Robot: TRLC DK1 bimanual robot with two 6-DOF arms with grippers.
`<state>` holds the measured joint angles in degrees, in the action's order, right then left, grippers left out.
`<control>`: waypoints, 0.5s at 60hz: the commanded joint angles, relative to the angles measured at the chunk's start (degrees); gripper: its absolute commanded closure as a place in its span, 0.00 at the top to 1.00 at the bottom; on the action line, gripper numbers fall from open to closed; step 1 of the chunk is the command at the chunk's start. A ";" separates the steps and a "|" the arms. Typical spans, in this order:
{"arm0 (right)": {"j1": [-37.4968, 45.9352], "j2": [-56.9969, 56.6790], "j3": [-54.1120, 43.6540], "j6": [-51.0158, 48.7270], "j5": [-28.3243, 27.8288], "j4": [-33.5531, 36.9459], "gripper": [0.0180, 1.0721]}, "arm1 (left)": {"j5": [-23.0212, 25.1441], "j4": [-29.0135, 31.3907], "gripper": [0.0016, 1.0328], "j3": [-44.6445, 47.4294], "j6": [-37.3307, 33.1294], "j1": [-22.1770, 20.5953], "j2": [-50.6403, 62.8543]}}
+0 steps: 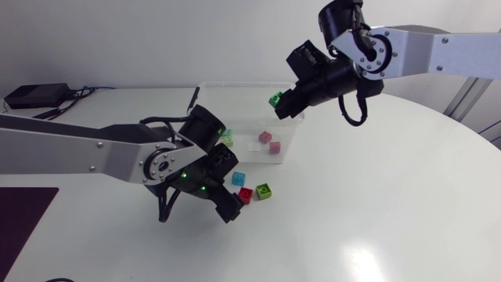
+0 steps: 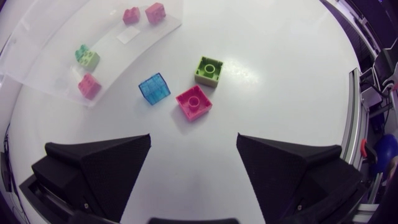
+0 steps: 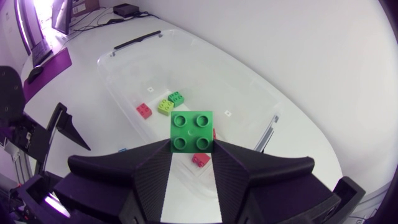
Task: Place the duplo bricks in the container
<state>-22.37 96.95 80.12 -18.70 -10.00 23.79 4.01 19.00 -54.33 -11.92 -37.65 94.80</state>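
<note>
R jaws: closed on green brick (image 3: pixel 191 132), one finger per side. The brick hangs above the container (image 1: pixel 235 84), over its 3 o'clock rim.

L jaws: wide open, nothing held, low over the table (image 1: pixel 376 204) at approx. 6 o'clock of the container.

Ahead of L jaws, loose on the table: blue brick (image 2: pixel 153 88), red brick (image 2: pixel 194 102), lime brick (image 2: pixel 209 70). Blue and red are just beside each other, with lime near red. In head view the trio lies at 3 o'clock of L jaws.

Inside the container: pink bricks (image 2: pixel 89 86) and a pale-green brick (image 2: pixel 87 57).
</note>
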 commanded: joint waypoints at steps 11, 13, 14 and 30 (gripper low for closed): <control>0.66 6.76 6.37 1.82 2.44 -0.24 0.41 | -0.50 -0.11 0.93 -4.03 3.31 -0.85 5.57; 0.66 7.29 6.90 1.91 2.88 -0.15 0.53 | -0.50 -0.11 0.93 -4.47 3.66 -0.94 6.09; 0.66 7.56 7.07 2.00 3.06 0.03 0.60 | -0.58 -0.11 0.93 -4.74 3.75 -1.02 6.27; 1.63 4.22 3.38 2.35 3.14 0.47 0.95 | -0.85 -0.20 0.93 -9.22 4.80 -0.50 11.28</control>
<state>-21.28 103.42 85.78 -17.74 -7.22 24.01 3.57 18.98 -61.06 -8.73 -38.06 103.72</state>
